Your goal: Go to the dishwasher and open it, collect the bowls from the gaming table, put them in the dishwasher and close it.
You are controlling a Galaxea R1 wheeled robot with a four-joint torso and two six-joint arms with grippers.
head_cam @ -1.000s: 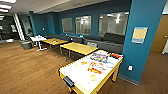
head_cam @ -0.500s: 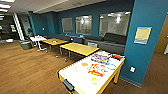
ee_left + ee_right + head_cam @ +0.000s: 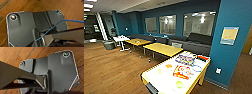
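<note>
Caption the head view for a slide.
White-topped, yellow-edged gaming table with colourful game boxes and small bowls, beside a teal wall.

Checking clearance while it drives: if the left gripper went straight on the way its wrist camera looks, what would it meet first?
Probably the wooden floor, seen beyond the robot's own plate; depth there is unclear.

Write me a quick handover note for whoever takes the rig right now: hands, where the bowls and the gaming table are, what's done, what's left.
Hands: both wrist views look down on wood floor; whether either hand is open or shut cannot be told, and nothing is seen held.
The gaming table, white top with yellow edges, stands close ahead in the head view, beside the blue pillar.
Bowls: an orange bowl and a green bowl sit on it among the game boxes.
Done: the robot is nearing the table.
Left: reaching the table, collecting the bowls, loading and closing the dishwasher.
</note>
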